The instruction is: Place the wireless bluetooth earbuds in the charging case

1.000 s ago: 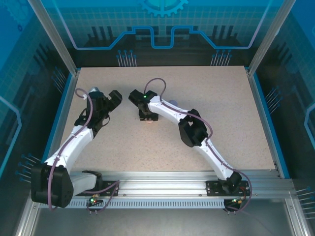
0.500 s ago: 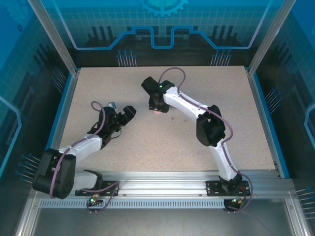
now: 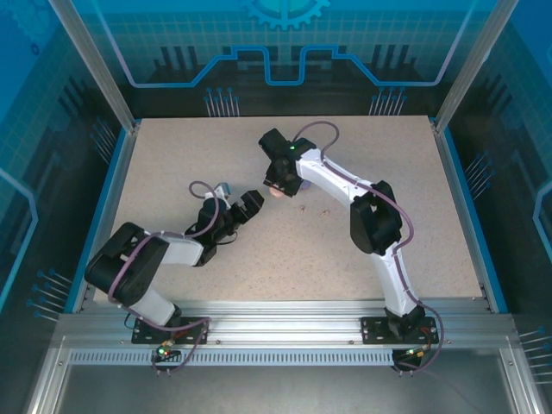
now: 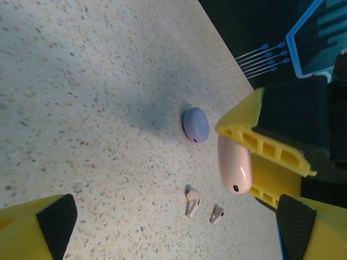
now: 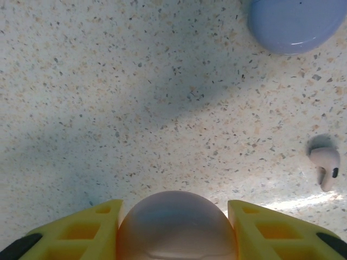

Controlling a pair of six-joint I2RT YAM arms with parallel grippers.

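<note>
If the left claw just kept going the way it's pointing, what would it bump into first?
Probably the pink case held by the right gripper; beyond it, the two beige earbuds on the table. Height is hard to judge.

The top view is bright and evenly lit from above. The desk (image 3: 414, 172) is sharp, the arms (image 3: 328, 177) throw short soft shadows, and the blue walls (image 3: 43, 129) are dimmer. In the left wrist view a broad soft shadow crosses the desk beside the lilac case (image 4: 196, 124). The pink case (image 4: 234, 164) bears a small glare spot, and the yellow fingers (image 4: 32, 227) at the lower corners are blurred. In the right wrist view the pink case, close to the lens, is dim and out of focus. A bright patch lies by the bud (image 5: 324, 161).
</note>
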